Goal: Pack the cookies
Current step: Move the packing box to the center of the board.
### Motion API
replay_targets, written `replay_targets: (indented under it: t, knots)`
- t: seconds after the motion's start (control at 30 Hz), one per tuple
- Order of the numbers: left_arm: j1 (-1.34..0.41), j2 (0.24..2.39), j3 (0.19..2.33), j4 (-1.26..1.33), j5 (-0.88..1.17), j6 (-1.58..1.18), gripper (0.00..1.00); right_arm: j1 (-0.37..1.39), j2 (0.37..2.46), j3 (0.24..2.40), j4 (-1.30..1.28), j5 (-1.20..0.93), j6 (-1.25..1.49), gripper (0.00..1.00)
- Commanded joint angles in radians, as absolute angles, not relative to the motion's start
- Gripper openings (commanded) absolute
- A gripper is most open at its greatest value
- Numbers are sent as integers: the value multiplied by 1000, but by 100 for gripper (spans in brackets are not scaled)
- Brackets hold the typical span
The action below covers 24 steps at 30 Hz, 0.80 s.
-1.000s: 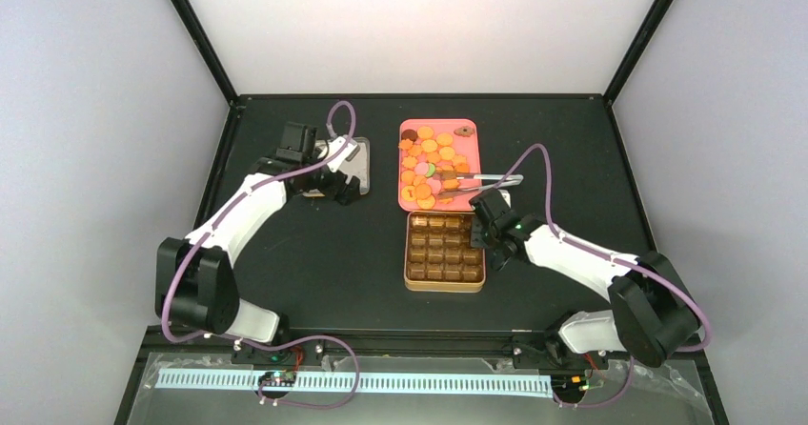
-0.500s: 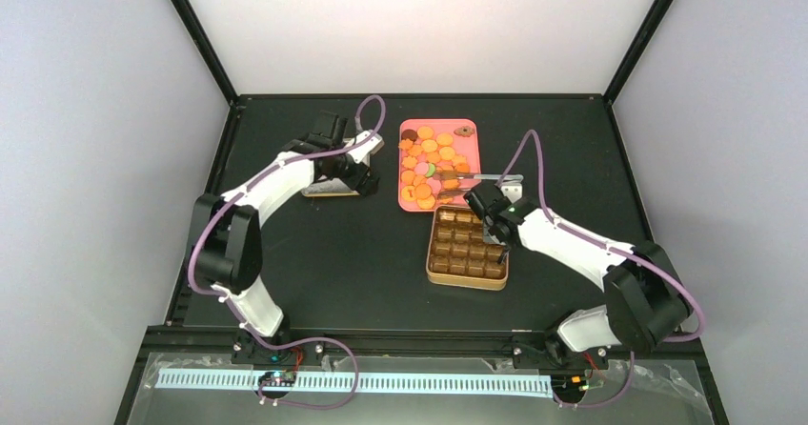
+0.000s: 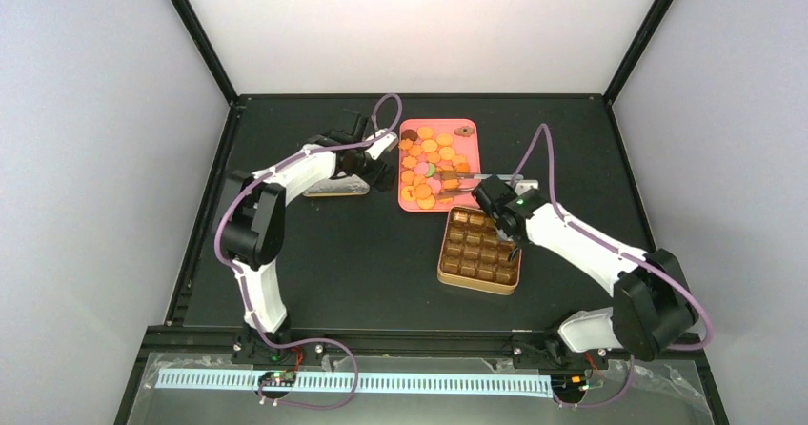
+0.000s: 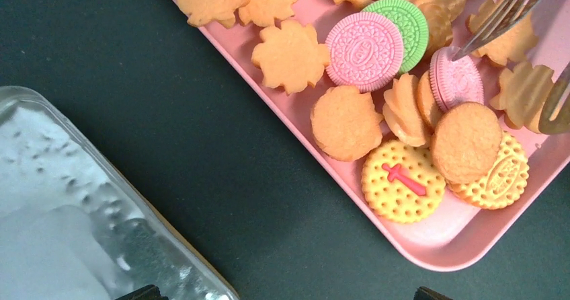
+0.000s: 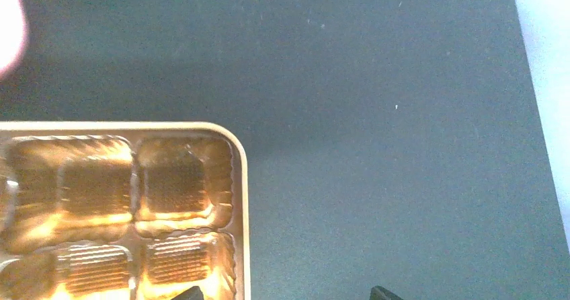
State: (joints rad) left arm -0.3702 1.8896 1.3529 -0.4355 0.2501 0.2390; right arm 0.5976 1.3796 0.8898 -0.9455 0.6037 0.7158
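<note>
The cookies [image 3: 431, 163] lie piled in a pink tray [image 3: 470, 144] at the back middle of the table; most are orange and two are pink [image 4: 366, 51]. A gold tin [image 3: 479, 251] with brown compartment cups sits just in front of the tray, turned slightly. My left gripper [image 3: 379, 168] hovers open beside the tray's left edge [image 4: 430, 246], with a lid's corner and bare mat between its fingertips [image 4: 286, 293]. My right gripper [image 3: 512, 239] is open and straddles the tin's right rim [image 5: 240, 199], one fingertip [image 5: 191, 292] over a cup and the other over the mat.
Metal tongs [image 3: 486, 177] rest across the tray's right side, their tips [image 4: 501, 14] among the cookies. A clear lid [image 3: 333, 190] lies on the mat left of the tray, close to my left gripper [image 4: 60, 206]. The table's right edge [image 5: 548, 78] shows pale.
My right gripper pulled the gold tin to the right, then opened its jaws. My left arm swung right from the lid to the tray's left edge.
</note>
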Motion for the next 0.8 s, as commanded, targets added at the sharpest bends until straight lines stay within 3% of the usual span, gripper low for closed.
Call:
replay_targets:
  t: [0.0, 0.2, 0.47, 0.77]
  knots:
    - [-388, 1923, 1396, -393, 238, 161, 98, 612, 1306, 979, -968, 603, 725, 65]
    - [-388, 1955, 1412, -401, 292, 71, 87, 756, 1362, 1078, -797, 503, 722, 58]
    - [-369, 1894, 1361, -413, 305, 29, 87, 890, 1617, 1197, -709, 481, 721, 43]
    - [-333, 1866, 1339, -439, 325, 20, 88, 907, 1718, 1179, -632, 469, 708, 31]
